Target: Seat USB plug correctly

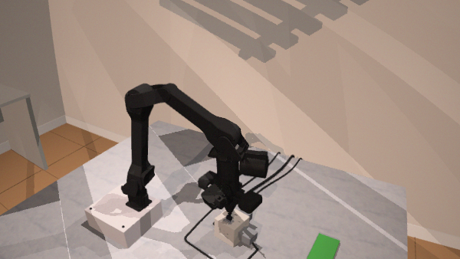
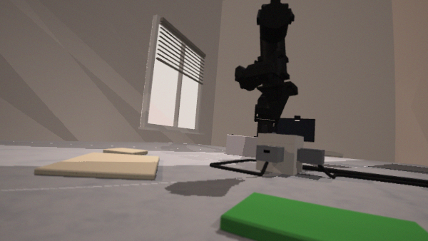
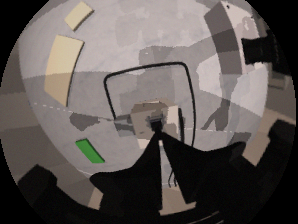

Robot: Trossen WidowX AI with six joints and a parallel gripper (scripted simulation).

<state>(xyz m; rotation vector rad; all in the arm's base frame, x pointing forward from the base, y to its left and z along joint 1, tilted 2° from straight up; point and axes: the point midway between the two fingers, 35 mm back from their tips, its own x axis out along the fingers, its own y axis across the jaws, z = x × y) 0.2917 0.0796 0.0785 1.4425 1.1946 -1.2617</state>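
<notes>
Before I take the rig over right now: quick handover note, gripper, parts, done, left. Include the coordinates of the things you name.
Gripper [image 1: 229,215] [image 3: 158,135]: shut on the USB plug [image 1: 229,218] [image 3: 156,123], pointing down.
Plug: at the top of the power cube [image 1: 226,231] [image 2: 279,140] [image 3: 145,111]; how deep it sits and which way round, I cannot tell.
Cube: upright on the table, two grey blocks on its sides, black cables around it. Green slab [image 1: 323,246] [image 2: 314,217] [image 3: 90,151] lies flat, apart from the cube.
Done: plug gripped; full seating not confirmed.
Left: get it the right way round and fully in, let go, move the arm clear. Probably watch the cables.
</notes>
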